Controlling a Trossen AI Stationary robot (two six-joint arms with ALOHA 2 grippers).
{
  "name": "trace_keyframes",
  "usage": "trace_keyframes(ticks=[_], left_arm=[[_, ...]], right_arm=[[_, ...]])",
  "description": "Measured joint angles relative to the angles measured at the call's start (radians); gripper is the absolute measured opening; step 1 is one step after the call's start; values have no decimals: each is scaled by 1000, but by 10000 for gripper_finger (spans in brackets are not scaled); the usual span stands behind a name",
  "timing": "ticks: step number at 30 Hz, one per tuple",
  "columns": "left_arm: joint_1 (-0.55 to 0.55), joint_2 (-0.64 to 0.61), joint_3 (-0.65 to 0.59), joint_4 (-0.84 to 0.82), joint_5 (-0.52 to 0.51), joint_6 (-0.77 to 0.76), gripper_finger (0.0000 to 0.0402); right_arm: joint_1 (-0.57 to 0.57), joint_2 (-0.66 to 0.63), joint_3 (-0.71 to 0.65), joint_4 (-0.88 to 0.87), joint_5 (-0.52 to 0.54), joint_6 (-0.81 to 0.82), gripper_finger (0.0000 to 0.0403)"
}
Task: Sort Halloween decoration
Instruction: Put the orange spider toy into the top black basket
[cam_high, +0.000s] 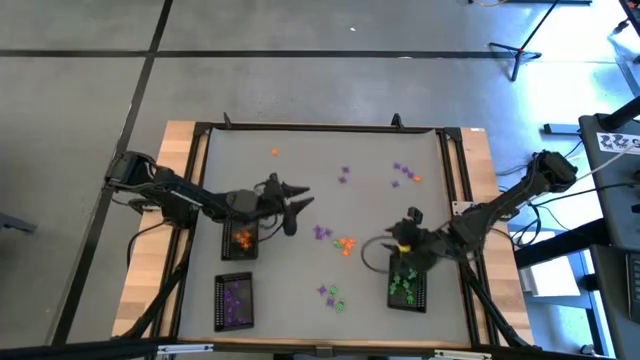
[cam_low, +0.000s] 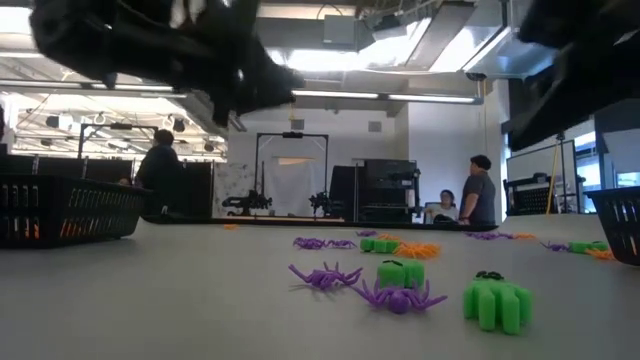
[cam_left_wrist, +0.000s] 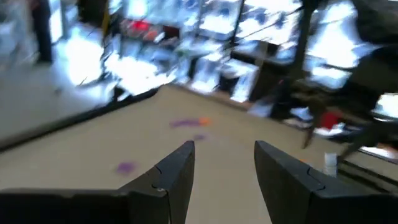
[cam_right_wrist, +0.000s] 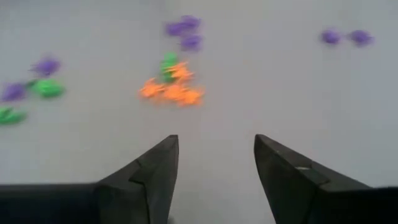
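Lying scattered over the grey surface (cam_high: 300, 170), the trinkets (cam_high: 344, 244) gather mostly around its centre and toward 1 o'clock: an orange and green clump at centre, purple ones just at 10 o'clock of it, more purple and orange near 1 o'clock, one orange piece alone at 11 o'clock, green and purple ones toward 6 o'clock. Three mesh trays sit along the near side: orange pieces in the tray (cam_high: 243, 240) at 9 o'clock, purple in the tray (cam_high: 235, 300) at 7 o'clock, green in the tray (cam_high: 407, 285) at 5 o'clock. The right gripper (cam_right_wrist: 216, 163) hangs over the green tray, fingers spread, holding nothing. The left gripper (cam_left_wrist: 224, 163) hovers beside the orange tray, fingers apart and empty. People stand in the room beyond.
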Motion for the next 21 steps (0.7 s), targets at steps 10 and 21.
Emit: trace_keyframes(ticks=[10,21], left_arm=[[347,6,478,-1274,67,-102,158],[710,221,720,-1653,362,25,158]], right_arm=[[-174,-1,0,208,69,-343,209],[-217,-2,0,452,106,-620,209]])
